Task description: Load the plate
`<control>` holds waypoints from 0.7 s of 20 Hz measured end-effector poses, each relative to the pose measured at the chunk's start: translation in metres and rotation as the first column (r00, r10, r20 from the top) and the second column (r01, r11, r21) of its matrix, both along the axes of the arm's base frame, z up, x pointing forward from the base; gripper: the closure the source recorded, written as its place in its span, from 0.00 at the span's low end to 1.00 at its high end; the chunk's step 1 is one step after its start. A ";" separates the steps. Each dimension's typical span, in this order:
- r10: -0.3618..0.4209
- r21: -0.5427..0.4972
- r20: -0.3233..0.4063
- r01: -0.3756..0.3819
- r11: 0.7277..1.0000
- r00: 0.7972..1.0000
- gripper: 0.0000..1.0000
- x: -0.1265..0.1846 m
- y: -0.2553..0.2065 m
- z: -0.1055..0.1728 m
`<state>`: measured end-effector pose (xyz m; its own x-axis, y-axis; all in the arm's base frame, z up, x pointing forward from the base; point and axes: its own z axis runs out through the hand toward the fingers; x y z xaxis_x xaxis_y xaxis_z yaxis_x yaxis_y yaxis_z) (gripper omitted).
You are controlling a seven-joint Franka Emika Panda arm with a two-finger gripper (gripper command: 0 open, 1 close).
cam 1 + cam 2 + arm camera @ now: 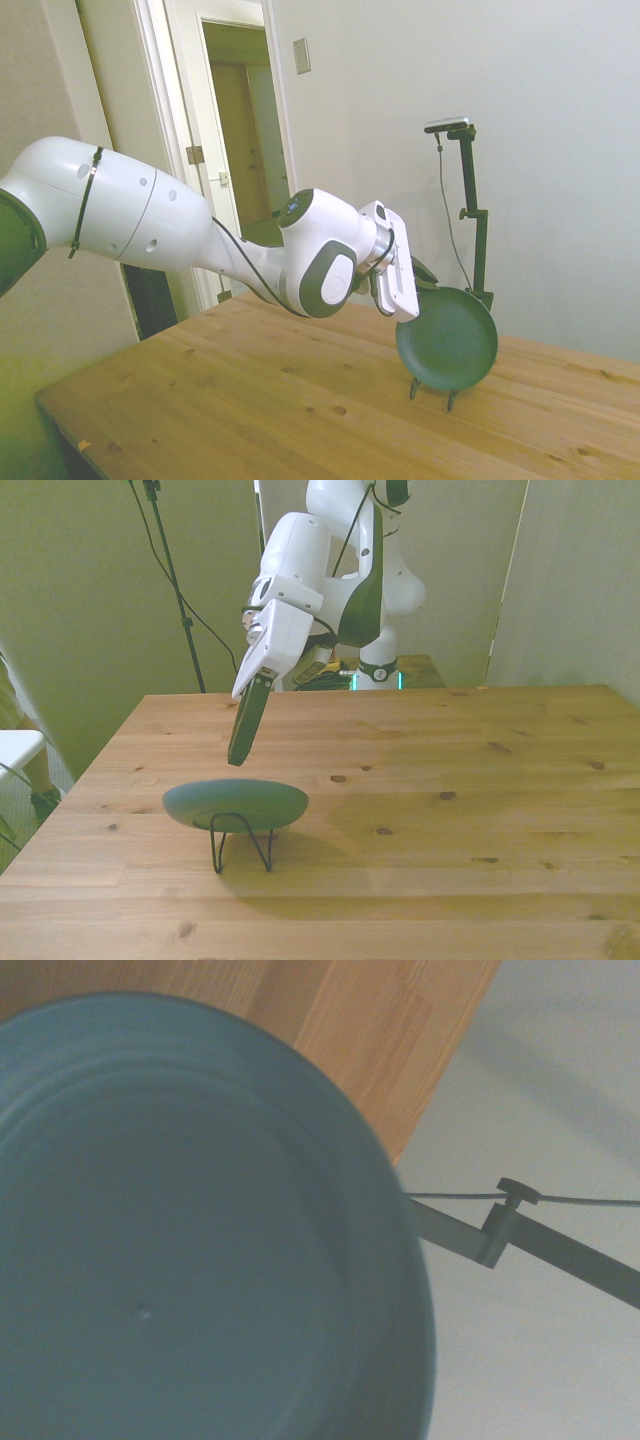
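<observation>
The plate, round and dark teal-green, stands tilted on a thin black wire stand near the table's front edge at the front view's left. In the side view the plate leans on the stand's legs, its face turned toward the arm. My gripper hangs a little above the plate's rim with a visible gap in the front view. Seen from the side, the gripper sits close by the plate's upper rim. The plate fills most of the wrist view, with nothing on it.
The wooden table stretches wide to the front view's right of the plate. Its left edge in the front view runs some way left of the stand. An open doorway lies behind the arm in the side view.
</observation>
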<state>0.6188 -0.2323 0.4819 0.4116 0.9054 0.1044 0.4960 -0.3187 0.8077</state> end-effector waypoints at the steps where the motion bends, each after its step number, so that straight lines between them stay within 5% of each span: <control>1: -0.001 0.000 0.000 0.001 1.000 1.000 0.00 0.000 -0.001 0.000; 10: 0.017 0.003 0.018 -0.017 1.000 1.000 0.00 -0.006 0.013 0.020; 14: 0.117 0.117 -0.131 -0.102 0.988 0.984 0.00 -0.020 0.048 0.053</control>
<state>0.5987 -0.1839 0.5345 0.3283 0.9318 0.1550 0.6365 -0.3395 0.6926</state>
